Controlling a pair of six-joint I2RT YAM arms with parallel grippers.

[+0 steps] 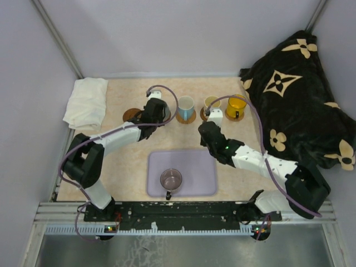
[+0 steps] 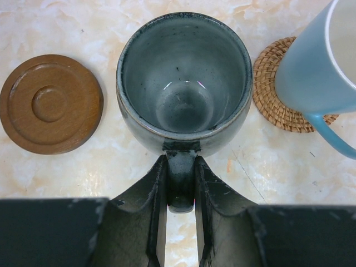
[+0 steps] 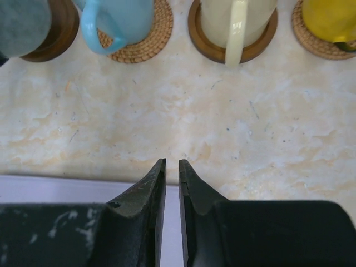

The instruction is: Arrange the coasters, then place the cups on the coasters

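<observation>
My left gripper (image 2: 181, 159) is shut on the handle of the grey-green cup (image 2: 183, 78), which stands upright over a dark brown coaster (image 3: 62, 29). A bare brown wooden coaster (image 2: 51, 104) lies just left of it. To the right, the light blue cup (image 2: 314, 61) sits on a woven coaster (image 2: 272, 94), the cream cup (image 3: 236, 16) on a brown coaster (image 3: 258, 47), and the yellow cup (image 3: 328, 16) on a woven coaster (image 3: 308, 41). My right gripper (image 3: 172, 162) hovers in front of the cream cup, nearly shut and empty. A purplish-grey cup (image 1: 171, 179) stands on the tray.
The lavender tray (image 1: 197, 164) lies at the near middle of the table. A folded white cloth (image 1: 86, 103) rests at the back left. A black blanket with tan flowers (image 1: 295, 94) is piled at the right. Grey walls enclose the table.
</observation>
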